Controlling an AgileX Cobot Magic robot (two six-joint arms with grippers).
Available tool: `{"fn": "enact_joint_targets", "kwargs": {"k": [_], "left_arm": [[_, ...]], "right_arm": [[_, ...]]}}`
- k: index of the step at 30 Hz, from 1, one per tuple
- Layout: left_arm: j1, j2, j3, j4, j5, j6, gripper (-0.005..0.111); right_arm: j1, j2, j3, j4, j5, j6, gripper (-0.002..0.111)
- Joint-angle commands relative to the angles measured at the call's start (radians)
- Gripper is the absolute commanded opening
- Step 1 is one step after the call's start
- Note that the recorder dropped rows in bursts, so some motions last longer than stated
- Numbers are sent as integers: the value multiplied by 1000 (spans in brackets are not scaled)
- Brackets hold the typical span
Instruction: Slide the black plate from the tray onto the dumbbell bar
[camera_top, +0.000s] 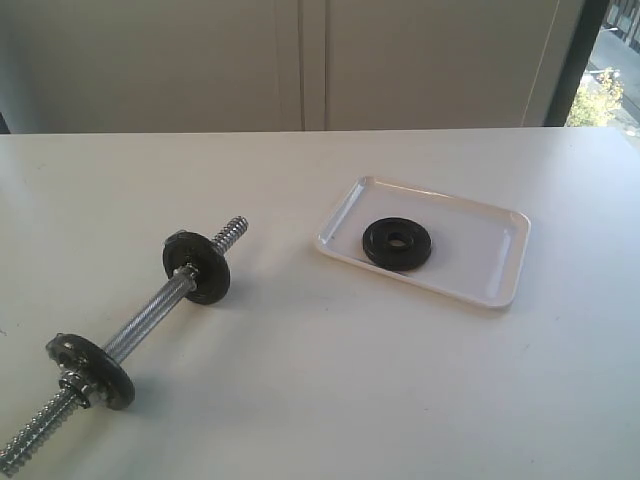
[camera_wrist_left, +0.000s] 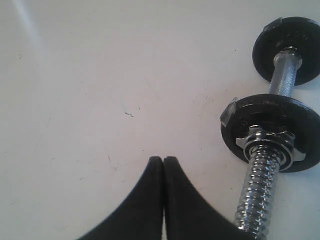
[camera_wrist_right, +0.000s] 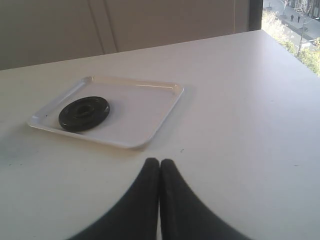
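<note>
The black plate (camera_top: 397, 243) (camera_wrist_right: 84, 113) lies flat in the white tray (camera_top: 490, 262) (camera_wrist_right: 145, 112), toward one end of it. The dumbbell bar (camera_top: 150, 318) (camera_wrist_left: 282, 82) lies on the table at the left of the exterior view, with two scuffed dark discs (camera_top: 196, 267) (camera_top: 90, 371) on it and bare thread at both ends. My left gripper (camera_wrist_left: 163, 159) is shut and empty, over bare table beside the bar's threaded end (camera_wrist_left: 257, 200). My right gripper (camera_wrist_right: 159, 162) is shut and empty, short of the tray's rim. Neither arm shows in the exterior view.
A chrome star nut (camera_wrist_left: 270, 142) sits against the nearer disc on the bar. The white table (camera_top: 330, 380) ends at a pale wall behind. A window (camera_top: 605, 60) is at the far right.
</note>
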Motion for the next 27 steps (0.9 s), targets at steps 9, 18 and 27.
{"fn": "enact_joint_targets", "kwargs": {"k": [9, 18, 27], "left_arm": [[-9, -4, 2, -2, -35, -2, 0], [-9, -4, 2, -2, -180, -2, 0], [-9, -4, 2, -6, -473, -83, 0]], "right_arm": [[-8, -5, 1, 0, 24, -39, 0], [-8, -5, 1, -17, 24, -112, 0], [-8, -5, 1, -17, 24, -112, 0]]}}
